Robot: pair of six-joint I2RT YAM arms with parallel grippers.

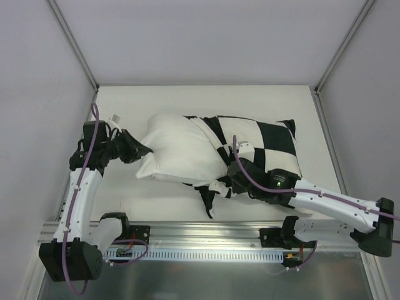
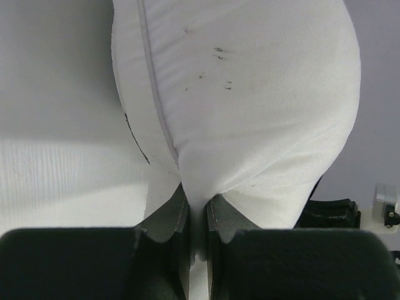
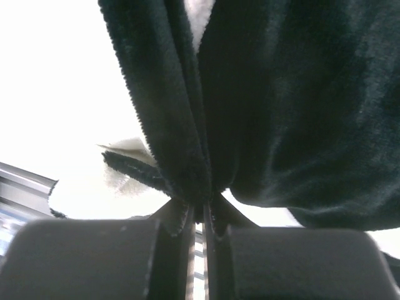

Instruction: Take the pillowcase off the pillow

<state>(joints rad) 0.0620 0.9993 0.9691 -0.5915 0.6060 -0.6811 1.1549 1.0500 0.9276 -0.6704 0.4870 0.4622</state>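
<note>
The plain white pillow (image 1: 175, 150) lies on the table, its left half bare. The black-and-white checkered pillowcase (image 1: 265, 147) covers its right half and bunches at the front edge (image 1: 209, 187). My left gripper (image 1: 136, 150) is shut on the pillow's left end; the left wrist view shows white pillow fabric (image 2: 250, 106) pinched between the fingers of that gripper (image 2: 199, 215). My right gripper (image 1: 232, 182) is shut on the pillowcase's bunched near edge; the right wrist view shows dark fuzzy pillowcase fabric (image 3: 269, 112) clamped in that gripper (image 3: 203, 212).
The white table (image 1: 206, 100) is bounded by grey walls at the back and both sides. A metal rail (image 1: 206, 234) carrying the arm bases runs along the near edge. A small white fitting (image 1: 116, 118) sits by the left arm.
</note>
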